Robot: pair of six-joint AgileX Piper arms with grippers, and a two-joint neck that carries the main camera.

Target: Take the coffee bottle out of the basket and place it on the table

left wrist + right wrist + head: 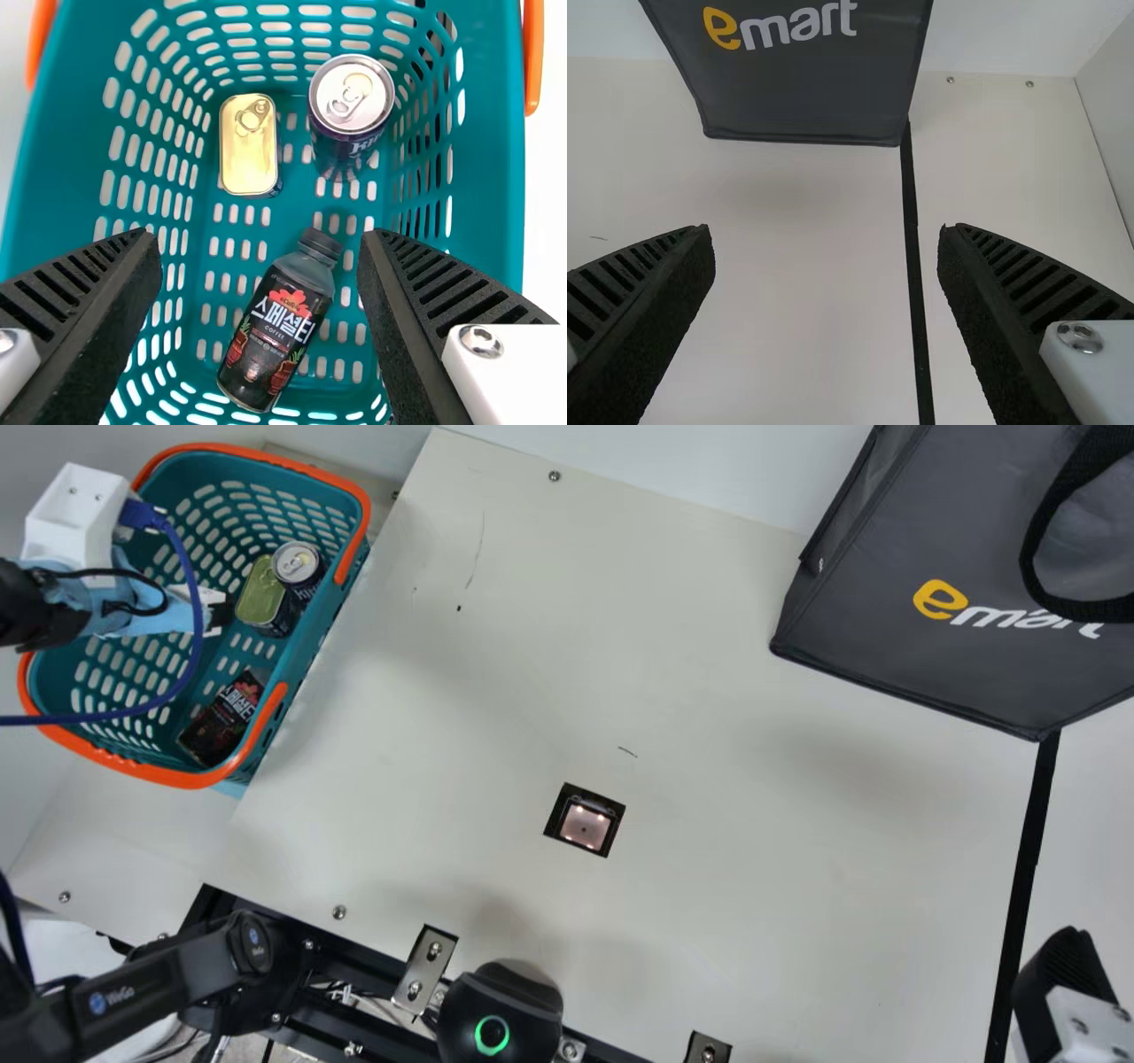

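Observation:
In the main view my left gripper [218, 613] is over the teal basket [306, 660] at the far left. The coffee bottle [221, 717] lies tilted in the basket's near part. From the left wrist, my left gripper [259, 252] has its fingers wide apart, with the dark coffee bottle [279, 328] below them on the basket floor, its cap between the two fingertips in the picture and not touched. My right gripper [1059, 974] is at the main view's lower right edge; in the right wrist view, my right gripper [827, 239] stands open over bare table.
A can [352, 97] and a gold-lidded tin [249, 146] share the basket. A dark bag [886, 629] stands at the back right. The cream table [496, 691] has a small square cutout and a black strip.

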